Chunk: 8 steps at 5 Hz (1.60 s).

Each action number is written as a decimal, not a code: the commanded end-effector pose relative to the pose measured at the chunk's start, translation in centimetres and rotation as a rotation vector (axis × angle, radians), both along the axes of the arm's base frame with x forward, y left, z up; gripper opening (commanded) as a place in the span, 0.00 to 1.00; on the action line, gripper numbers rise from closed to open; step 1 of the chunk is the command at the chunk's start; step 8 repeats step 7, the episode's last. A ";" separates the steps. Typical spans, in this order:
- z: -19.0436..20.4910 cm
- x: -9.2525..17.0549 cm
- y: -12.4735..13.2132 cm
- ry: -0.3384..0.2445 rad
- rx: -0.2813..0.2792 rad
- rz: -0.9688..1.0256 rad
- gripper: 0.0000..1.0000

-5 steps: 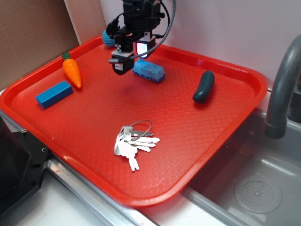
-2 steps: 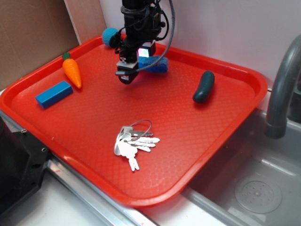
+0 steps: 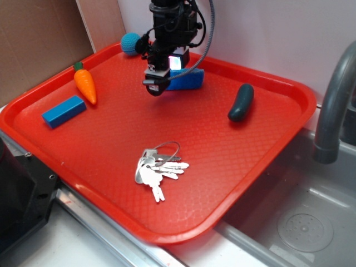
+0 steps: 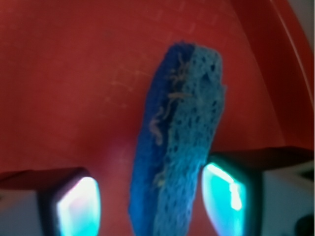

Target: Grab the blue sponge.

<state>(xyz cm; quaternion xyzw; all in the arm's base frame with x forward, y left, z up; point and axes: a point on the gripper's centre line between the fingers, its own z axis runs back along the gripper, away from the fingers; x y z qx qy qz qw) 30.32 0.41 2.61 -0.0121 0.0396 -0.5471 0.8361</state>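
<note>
Blue sponge (image 4: 179,142) on edge, centre of wrist frame, upper centre of the tray (image 3: 267,161) in exterior view. Gripper (image 4: 156,199) spread, pads flanking it, contact unclear. Porous, likely light, soft; pinch across broad faces

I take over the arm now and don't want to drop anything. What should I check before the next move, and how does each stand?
1. Blue sponge between the fingers: ok.
2. Both pads touching it: cannot tell; a gap shows on the left.
3. Sponge lifted off the tray: cannot tell.
4. Crocheted ball clear of the gripper: ok.
5. Carrot and dark pickle away from the arm: ok.
</note>
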 end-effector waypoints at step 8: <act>25.3 -12.0 -5.0 -0.127 -0.080 0.794 0.00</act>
